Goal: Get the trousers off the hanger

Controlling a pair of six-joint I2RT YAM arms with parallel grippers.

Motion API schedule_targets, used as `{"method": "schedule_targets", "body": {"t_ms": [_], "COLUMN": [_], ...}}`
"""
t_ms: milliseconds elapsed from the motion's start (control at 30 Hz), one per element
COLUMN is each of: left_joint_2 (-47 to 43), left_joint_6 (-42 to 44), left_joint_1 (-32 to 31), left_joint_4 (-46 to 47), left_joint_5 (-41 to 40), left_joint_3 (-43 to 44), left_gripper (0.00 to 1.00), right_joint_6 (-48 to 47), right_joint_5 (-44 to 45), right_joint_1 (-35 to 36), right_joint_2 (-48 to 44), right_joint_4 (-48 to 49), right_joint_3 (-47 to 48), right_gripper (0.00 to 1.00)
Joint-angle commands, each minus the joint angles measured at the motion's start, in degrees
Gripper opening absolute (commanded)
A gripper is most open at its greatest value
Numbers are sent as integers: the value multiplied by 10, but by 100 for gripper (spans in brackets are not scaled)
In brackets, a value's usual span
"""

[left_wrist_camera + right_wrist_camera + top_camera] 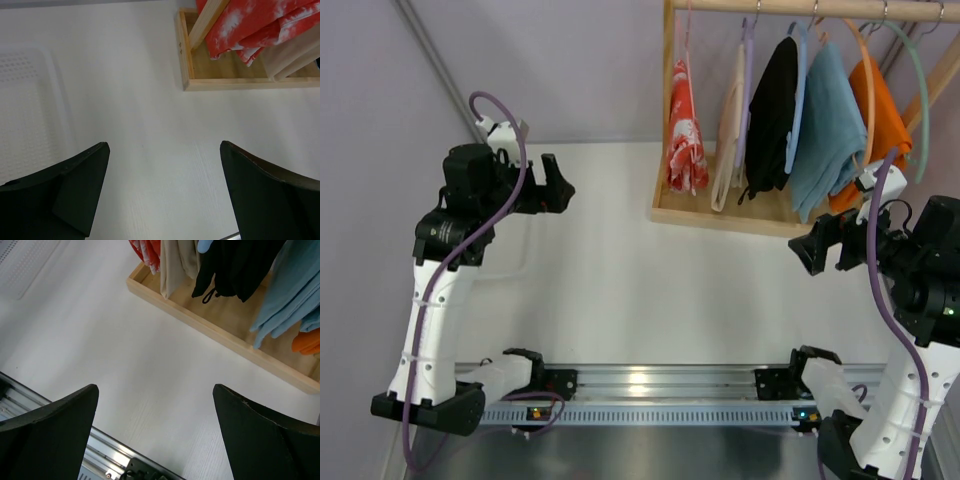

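Both end effectors, the left (pixel 560 185) and the right (pixel 812 250), stood with their fingers wide apart and held nothing; each hovered over the table (pixel 620 290), well apart from the clothes.

The trousers (pixel 685 135) hung folded over the hanger (pixel 688 40), the first garment at the left end of the wooden rail (pixel 820 8). Their lower end reached down near the base of the rack (pixel 720 215). Just beside them on the left was the upright post (pixel 668 100); on the other side hung a beige garment (pixel 730 130), then a black one (pixel 772 110).

I judged that the work was not yet begun. Some risks seemed possible. If an arm pulled the cloth sideways or too fast, the thin hanger could slip from the rail and come away together with the trousers. The light rack could also tip or slide under such a pull. The post left little room for the left arm. A wide grasp could catch the beige garment too, because it hung so near.
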Motion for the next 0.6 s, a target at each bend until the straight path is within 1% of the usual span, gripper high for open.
{"method": "schedule_targets", "body": {"t_ms": [0, 67, 167, 200, 233, 267, 300, 333, 367, 400, 467, 500, 567], "left_joint_2": [12, 31, 68, 73, 81, 83, 84, 90, 96, 102, 136, 151, 197], "left_joint_6": [-10, -8, -31, -59, -80, -104, -127, -178, -203, -239, -265, -290, -307], "left_joint_1": [7, 7, 7, 7, 6, 6, 7, 4, 0, -7, -36, -46, -74], "left_joint_4": [31, 32, 64, 81, 102, 165, 197, 232, 291, 320, 373, 386, 408], "left_joint_5": [-7, 6, 71, 111, 124, 137, 149, 164, 165, 165, 154, 154, 149], "left_joint_3": [27, 64, 107, 111, 108, 103, 97, 86, 82, 81, 90, 98, 127], "left_gripper": [98, 98, 98, 98, 98, 97, 96, 95, 92, 90, 87, 85, 83], "right_joint_6": [7, 10, 12, 13, 13, 14, 14, 16, 18, 20, 22, 23, 26], "right_joint_5": [-14, -14, -13, -12, -10, -9, -7, -7, -6, -5, -5, -5, -7], "right_joint_1": [-8, -8, -8, -8, -10, -11, -12, -14, -15, -18, -22, -25, -30], "right_joint_2": [-1, 4, 10, 12, 14, 14, 15, 17, 19, 23, 28, 34, 40], "right_joint_4": [20, 21, 21, 20, 20, 19, 20, 20, 21, 21, 20, 21, 22], "right_joint_3": [22, 22, 29, 34, 36, 37, 37, 39, 40, 44, 51, 56, 60], "right_gripper": [99, 99, 99, 100, 100, 99, 99, 99, 99, 99, 99, 99, 99]}}
